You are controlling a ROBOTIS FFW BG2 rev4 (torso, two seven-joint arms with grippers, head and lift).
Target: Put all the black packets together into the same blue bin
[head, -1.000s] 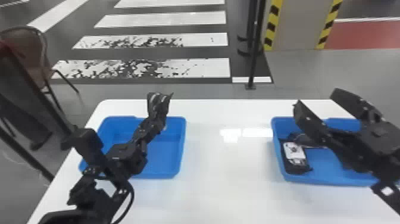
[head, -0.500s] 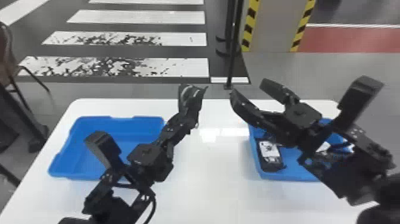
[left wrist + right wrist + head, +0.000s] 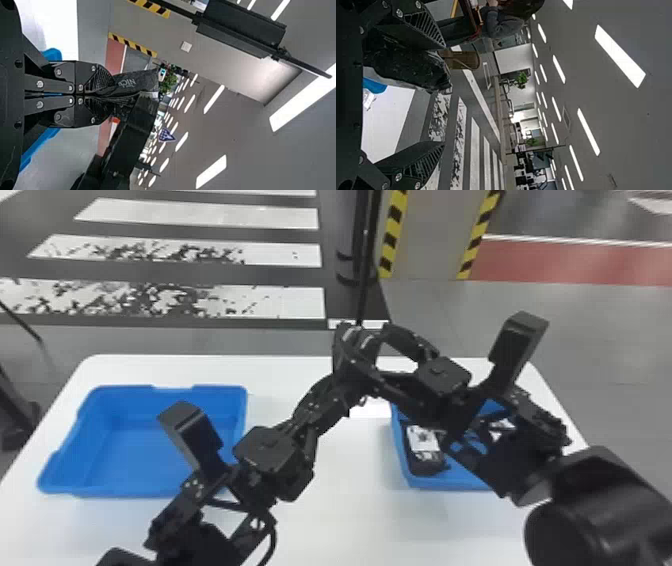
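Note:
In the head view, my left gripper (image 3: 345, 379) is raised over the table's middle with a black packet (image 3: 354, 342) standing up from its fingers. The left wrist view shows the left gripper (image 3: 104, 95) closed on one end of the packet (image 3: 136, 82). My right gripper (image 3: 387, 357) faces it from the right. In the right wrist view, the right gripper (image 3: 443, 95) is wide open, the packet (image 3: 411, 71) between its fingers, nearer one of them. Another black packet (image 3: 429, 466), white-labelled, lies in the right blue bin (image 3: 400, 450), partly hidden by the right arm.
A second blue bin (image 3: 142, 457) stands on the left of the white table (image 3: 345, 500). Both forearms cross over the table toward its centre, and the right one covers much of the right bin. A thin black post (image 3: 367, 255) rises beyond the far edge.
Both grippers have come together over the middle, the left bringing its packet rightward and the right moving leftward until its fingers lie around it. The head view has shifted to the right.

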